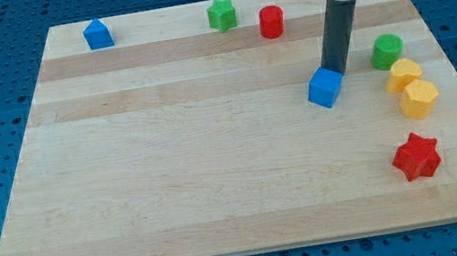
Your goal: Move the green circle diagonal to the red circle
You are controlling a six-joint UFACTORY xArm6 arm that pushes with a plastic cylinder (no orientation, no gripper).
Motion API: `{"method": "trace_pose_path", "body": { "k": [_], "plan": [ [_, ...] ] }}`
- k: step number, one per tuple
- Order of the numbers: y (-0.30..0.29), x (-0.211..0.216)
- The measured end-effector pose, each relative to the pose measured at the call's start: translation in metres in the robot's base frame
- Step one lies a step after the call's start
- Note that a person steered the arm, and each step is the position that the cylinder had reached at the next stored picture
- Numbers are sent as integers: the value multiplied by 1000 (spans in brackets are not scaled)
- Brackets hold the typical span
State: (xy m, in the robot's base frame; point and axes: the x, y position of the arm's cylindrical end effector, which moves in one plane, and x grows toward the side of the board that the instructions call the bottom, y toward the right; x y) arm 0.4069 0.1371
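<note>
The green circle (387,51) is a round green block at the view's right, just above two yellow blocks. The red circle (272,22) is a red cylinder near the view's top, left of the rod. My tip (334,70) comes down from the view's top and ends right behind a blue cube (325,88), touching or nearly touching its top edge. The tip is left of the green circle, with a clear gap between them, and below-right of the red circle.
A green star (222,14) sits left of the red circle. A blue house-shaped block (97,34) is at the top left. A yellow heart (403,75) and a yellow hexagon (419,98) lie below the green circle. A red star (417,156) is at the lower right. The wooden board (172,173) lies on a blue pegboard.
</note>
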Motion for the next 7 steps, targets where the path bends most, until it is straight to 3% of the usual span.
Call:
{"method": "trace_pose_path", "body": {
  "k": [7],
  "plan": [
    [70,4]
  ]
}}
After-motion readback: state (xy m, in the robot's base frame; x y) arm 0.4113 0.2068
